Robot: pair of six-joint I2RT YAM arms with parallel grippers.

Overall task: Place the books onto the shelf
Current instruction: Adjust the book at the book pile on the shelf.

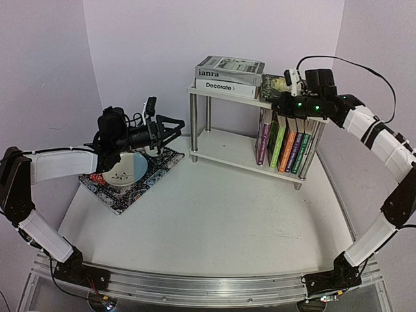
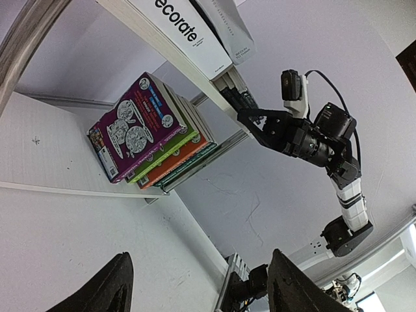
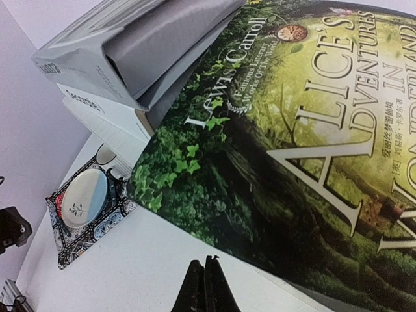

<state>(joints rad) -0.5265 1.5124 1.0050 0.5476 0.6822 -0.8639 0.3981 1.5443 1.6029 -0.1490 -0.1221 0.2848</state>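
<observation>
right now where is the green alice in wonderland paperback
In the top view the green Alice in Wonderland paperback sits at the right end of the white shelf's top board, beside two stacked large books.

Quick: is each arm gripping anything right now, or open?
Left end effector: open, holding nothing.
Right end effector: closed, with nothing between its fingers.

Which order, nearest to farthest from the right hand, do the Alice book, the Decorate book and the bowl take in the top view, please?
1. Alice book, atop the shelf, right end.
2. Decorate book, atop it, left end.
3. Bowl, far left, on the placemat.
</observation>
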